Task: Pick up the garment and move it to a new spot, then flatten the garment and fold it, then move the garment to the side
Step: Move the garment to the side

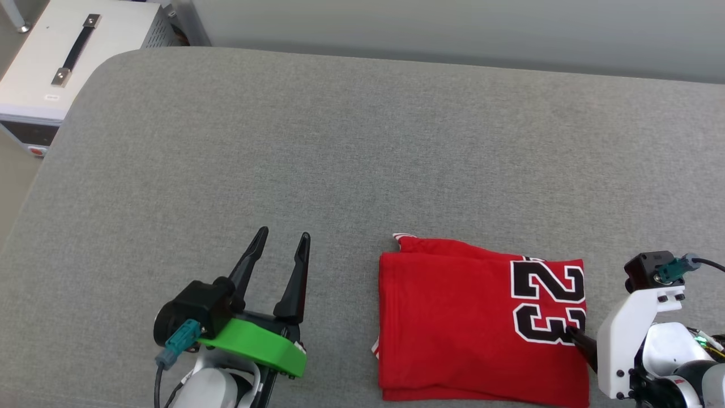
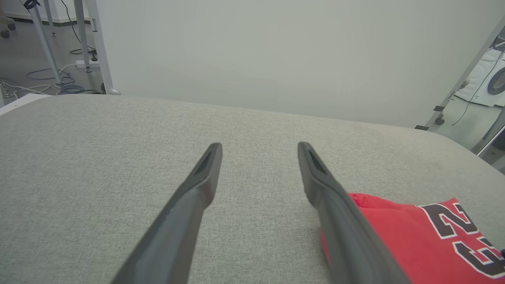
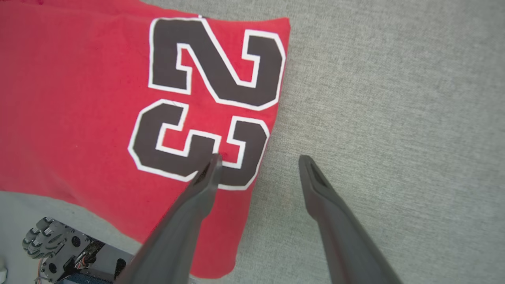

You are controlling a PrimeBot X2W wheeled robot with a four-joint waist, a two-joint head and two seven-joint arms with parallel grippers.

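The folding is well along: the red "23" T-shirt lies as a compact, nearly square stack on the grey fabric-covered table, at the near right of the surface. Its edges are fairly even. The black, white-edged number faces up along the right side of the stack, and a bit of striped trim peeks out at the far-left corner.

The left gripper hovers over bare table to the left of the shirt, apart from it, with its two dark fingers spread wide and nothing between them. The right gripper is also spread wide and holds nothing. In the right wrist view one finger lies over the "3" at the shirt's right edge, and the other is over the table just off that edge. I cannot tell whether the inner finger touches the cloth.

By my reading, the pick-up and the flattening are finished, but a further fold from the right edge seems still to come. What remains after that is the last step, moving the shirt to the side. The stack already sits toward the right, and the right gripper seems placed to take the edge for the fold. A white case with a black handle stands beyond the table's far-left corner.
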